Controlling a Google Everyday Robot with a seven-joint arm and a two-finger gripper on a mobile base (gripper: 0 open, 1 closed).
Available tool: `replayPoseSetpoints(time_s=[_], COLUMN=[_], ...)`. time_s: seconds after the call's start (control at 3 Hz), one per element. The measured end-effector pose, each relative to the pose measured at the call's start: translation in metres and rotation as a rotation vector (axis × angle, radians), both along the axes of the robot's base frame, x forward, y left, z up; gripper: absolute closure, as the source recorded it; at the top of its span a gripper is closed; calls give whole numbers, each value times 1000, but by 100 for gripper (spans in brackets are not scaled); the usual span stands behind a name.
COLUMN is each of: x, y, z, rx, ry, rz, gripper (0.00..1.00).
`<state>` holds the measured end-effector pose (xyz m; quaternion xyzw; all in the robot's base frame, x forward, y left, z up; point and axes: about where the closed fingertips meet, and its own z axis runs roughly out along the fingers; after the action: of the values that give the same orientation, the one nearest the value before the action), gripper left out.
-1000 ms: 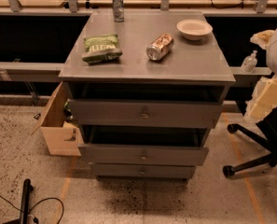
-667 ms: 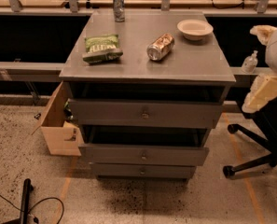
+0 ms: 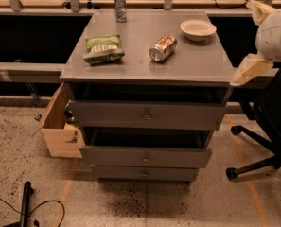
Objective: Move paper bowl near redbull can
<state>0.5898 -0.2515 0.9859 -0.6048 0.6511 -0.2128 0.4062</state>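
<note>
Off the left flank of the surface [image 3: 130, 67], at about 8 o'clock, a cardboard box [image 3: 59, 129] stands open, low and out of the working path. On top, left third: a green chip bag [image 3: 103, 48], lying flat. Behind it, near the far edge at about 11 o'clock, the redbull can [image 3: 120, 4] stands upright, slim and likely easy to tip if bumped. Mid-surface, a fatter can [image 3: 162, 47] lies on its side and could roll if nudged. The paper bowl [image 3: 197, 29] sits upright at about 1 o'clock, apart from both cans and set in from the right edge. We judge it very light, thin-walled and crushable. The wide rim is the natural hold, pinched lightly at the 3 or 5 o'clock side nearest the arm, and a hard squeeze would buckle it. From the bowl, the redbull can lies toward 10 o'clock. The back strip between them looks bare, and the lying can sits in front of that line. Best set down just right of the can, short of the far edge. The gripper [image 3: 250, 69] hangs off the right edge at 3 o'clock, well apart from the bowl. It is released, and it carries nothing we can see. An office chair [image 3: 260, 143] crowds the floor below it.
</note>
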Motion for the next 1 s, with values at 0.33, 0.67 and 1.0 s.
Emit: replayPoseSetpoints(time_s=[0.33,0.67,1.0], x=[52,96,102], y=[-8,-18,-18], z=[3,3,15], rx=[33,27,23], ry=[-113,-213,-259], rz=[-6,-49,-56], gripper=[0,0,0])
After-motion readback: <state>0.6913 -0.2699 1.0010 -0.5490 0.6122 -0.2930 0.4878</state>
